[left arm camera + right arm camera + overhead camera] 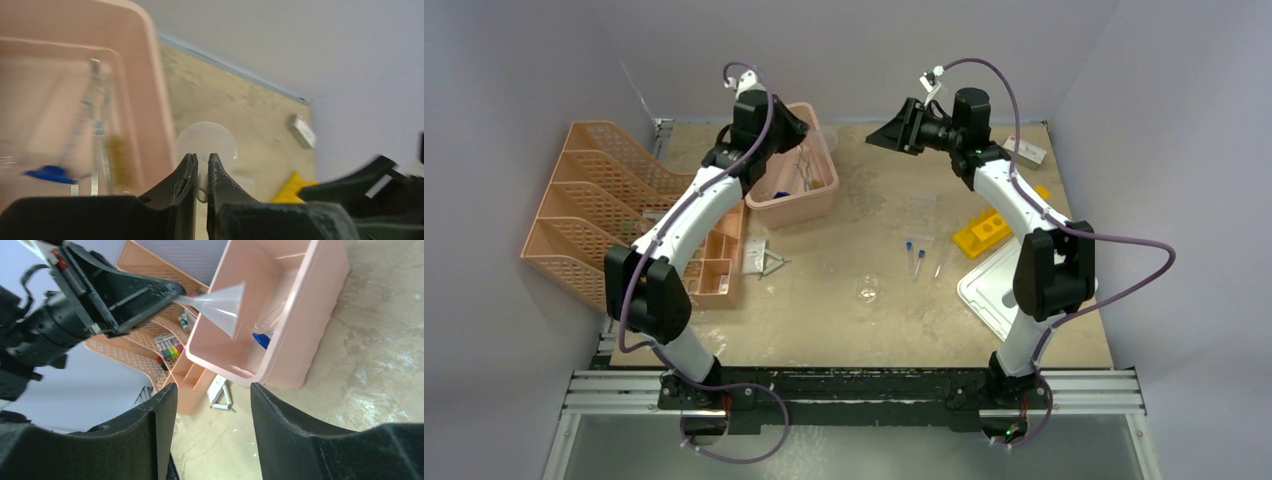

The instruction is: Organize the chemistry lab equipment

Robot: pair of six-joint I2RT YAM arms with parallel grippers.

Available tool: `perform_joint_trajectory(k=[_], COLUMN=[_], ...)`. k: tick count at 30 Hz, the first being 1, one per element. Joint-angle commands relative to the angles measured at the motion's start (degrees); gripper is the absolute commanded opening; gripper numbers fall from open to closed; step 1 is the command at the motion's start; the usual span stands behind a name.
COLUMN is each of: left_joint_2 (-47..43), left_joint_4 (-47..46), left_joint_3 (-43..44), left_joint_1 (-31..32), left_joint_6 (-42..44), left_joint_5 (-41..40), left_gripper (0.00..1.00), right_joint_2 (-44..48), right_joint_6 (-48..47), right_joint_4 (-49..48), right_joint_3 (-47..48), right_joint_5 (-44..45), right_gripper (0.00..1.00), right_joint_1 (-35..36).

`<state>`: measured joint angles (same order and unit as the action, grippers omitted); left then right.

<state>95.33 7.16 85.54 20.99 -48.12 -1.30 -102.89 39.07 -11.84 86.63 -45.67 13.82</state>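
- left pincer point(201, 157) clamped on the stem of the clear funnel point(206, 142), held in the air by the rim of the pink bin point(804, 190)
- right pincer point(210, 388) apart, holding nothing, raised off the bench point(824, 330)
- in the bin: blue-ended dropper point(50, 173), wire brush point(119, 160)
- on the bench: 2 blue-capped tubes point(914, 258), small beaker point(867, 291), yellow rack point(982, 231)

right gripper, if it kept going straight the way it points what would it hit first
Probably the pink bin, dead ahead of the open right gripper. The clear funnel in the left gripper sits just above that line, so depth is uncertain.
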Motion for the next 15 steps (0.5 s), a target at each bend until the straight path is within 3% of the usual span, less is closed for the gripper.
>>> perform_joint_trajectory(k=[1, 5, 15], left_joint_2=[0.78, 5.95, 21.01], left_joint_4=[16.73, 21.60, 21.81], left_joint_3=[8.51, 12.26, 23.52], left_joint_1=[-1.07, -2.36, -4.81], left_joint_6=[12.39, 16.64, 20.54], left_joint_5=[-19.48, -25.48, -27.23], left_gripper=[0.00, 0.00, 0.00], right_joint_2=[3.46, 4.13, 7.54], right_joint_6=[-3.44, -5.96, -16.56], right_joint_4=[2.71, 5.85, 21.27], right_joint_3=[0.38, 0.30, -0.93], right_joint_5=[2.97, 5.38, 19.12], right_gripper=[0.58, 0.58, 0.58], right_joint_1=[-0.01, -0.01, -0.03])
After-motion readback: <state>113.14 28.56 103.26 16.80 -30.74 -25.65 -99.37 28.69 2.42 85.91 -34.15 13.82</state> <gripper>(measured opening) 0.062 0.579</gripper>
